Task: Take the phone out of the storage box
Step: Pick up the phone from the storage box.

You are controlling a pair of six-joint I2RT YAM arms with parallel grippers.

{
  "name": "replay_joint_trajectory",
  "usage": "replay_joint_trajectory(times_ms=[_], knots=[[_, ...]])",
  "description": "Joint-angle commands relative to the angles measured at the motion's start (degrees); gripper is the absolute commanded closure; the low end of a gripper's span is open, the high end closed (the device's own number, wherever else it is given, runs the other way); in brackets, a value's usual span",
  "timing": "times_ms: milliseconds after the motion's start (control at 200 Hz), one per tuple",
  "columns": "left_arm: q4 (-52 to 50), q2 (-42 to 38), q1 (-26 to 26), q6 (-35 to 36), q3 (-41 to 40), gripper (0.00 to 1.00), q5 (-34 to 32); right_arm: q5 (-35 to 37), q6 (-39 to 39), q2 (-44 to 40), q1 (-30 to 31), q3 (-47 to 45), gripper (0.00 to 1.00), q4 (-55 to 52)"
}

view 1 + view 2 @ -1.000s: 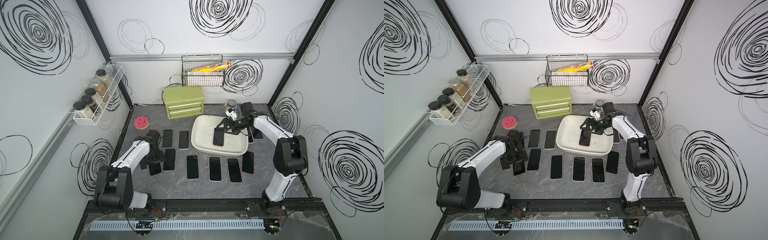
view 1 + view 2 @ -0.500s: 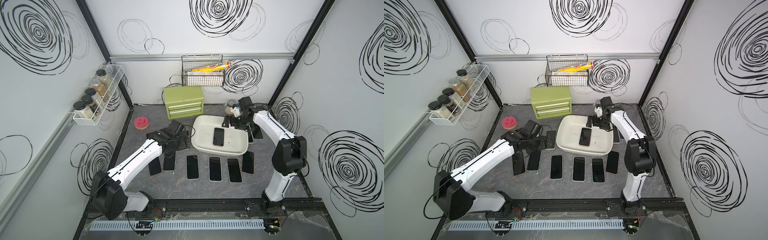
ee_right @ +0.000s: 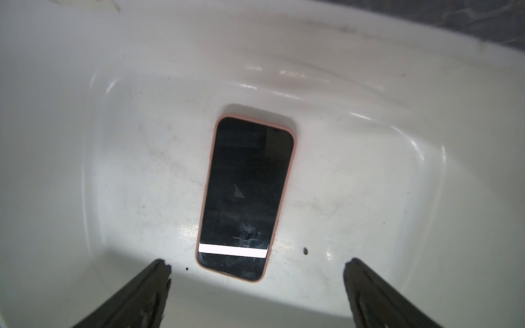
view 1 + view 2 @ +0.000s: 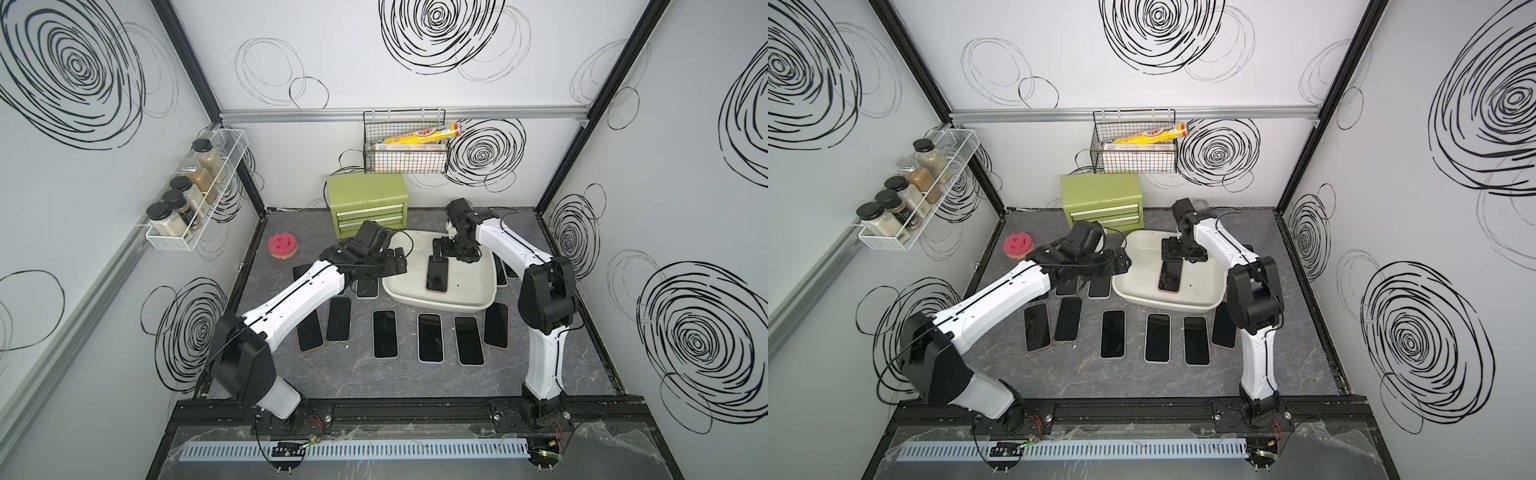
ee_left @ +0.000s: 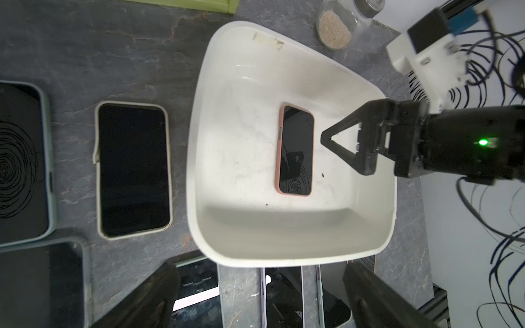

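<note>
The pink-cased black phone (image 4: 437,274) lies flat inside the shallow white plastic storage box (image 4: 471,282). Our right claw (image 3: 257,265) hangs wide at its 12 o'clock end; our left claw (image 5: 261,268), wide, has swung to 9 o'clock; we must grasp the phone.

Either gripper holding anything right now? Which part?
Nothing held. Right gripper is open over the phone, which lies flat in the storage box; left gripper is open and empty.

One storage box (image 4: 471,286), one phone (image 4: 437,275) inside, five racked jars (image 4: 202,157), one sponge (image 4: 283,246).
</note>
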Motion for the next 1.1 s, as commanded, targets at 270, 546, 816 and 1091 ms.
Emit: replay_joint_trajectory(times_ms=[270, 546, 816, 1091], knots=[[-19.0, 30.3, -5.7, 6.9, 38.6, 0.02, -1.1, 3.5, 3.8, -10.7, -10.8, 2.2, 0.0, -3.1], [-24.8, 45.7, -8.1, 6.1, 52.1, 0.01, -6.2, 4.4, 3.4, -16.7, -15.5, -7.9, 0.0, 2.4], [-20.6, 52.8, -10.3, 3.9, 56.5, 0.01, -4.7, 1.7, 2.0, -19.6, -16.2, -13.6, 0.0, 6.5], [-20.6, 55.6, -11.1, 5.4, 57.7, 0.01, -6.8, 0.0, 0.1, -21.7, -16.3, -18.2, 0.0, 8.4]])
